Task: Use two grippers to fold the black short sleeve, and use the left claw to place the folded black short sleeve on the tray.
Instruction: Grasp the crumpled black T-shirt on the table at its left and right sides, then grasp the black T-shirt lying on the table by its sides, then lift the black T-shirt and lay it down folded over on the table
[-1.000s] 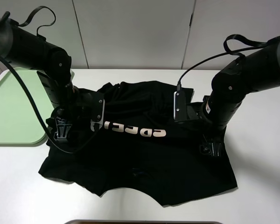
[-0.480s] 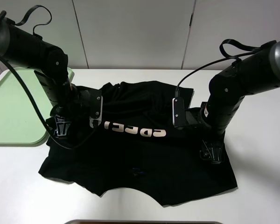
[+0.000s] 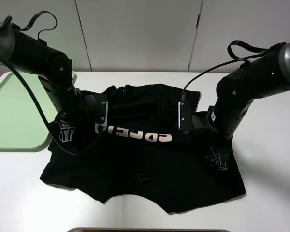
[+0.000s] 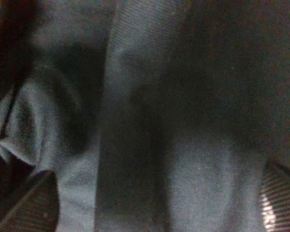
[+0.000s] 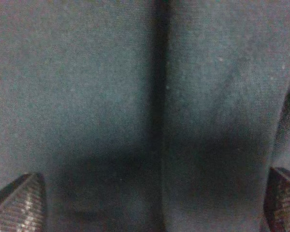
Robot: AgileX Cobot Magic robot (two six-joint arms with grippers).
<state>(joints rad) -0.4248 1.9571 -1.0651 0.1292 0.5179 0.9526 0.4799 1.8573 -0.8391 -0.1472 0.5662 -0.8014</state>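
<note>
Shirt, i.e. black short sleeve (image 3: 150,159), lies spread on white surface (image 3: 270,203), just beside green tray (image 3: 14,111), not on it.

Left end effector (image 3: 66,131) is down on shirt's left side. Its jaws are wide apart w/ a cloth ridge btwn them, nothing pinched yet. Right end effector (image 3: 219,158) is low on right side, jaws wide too, a cloth fold btwn them.

Shirt looks soft, floppy & light, so it'll prob sag and bunch if grabbed in one spot. Best bet: pinch both side edges together & lift evenly.
</note>
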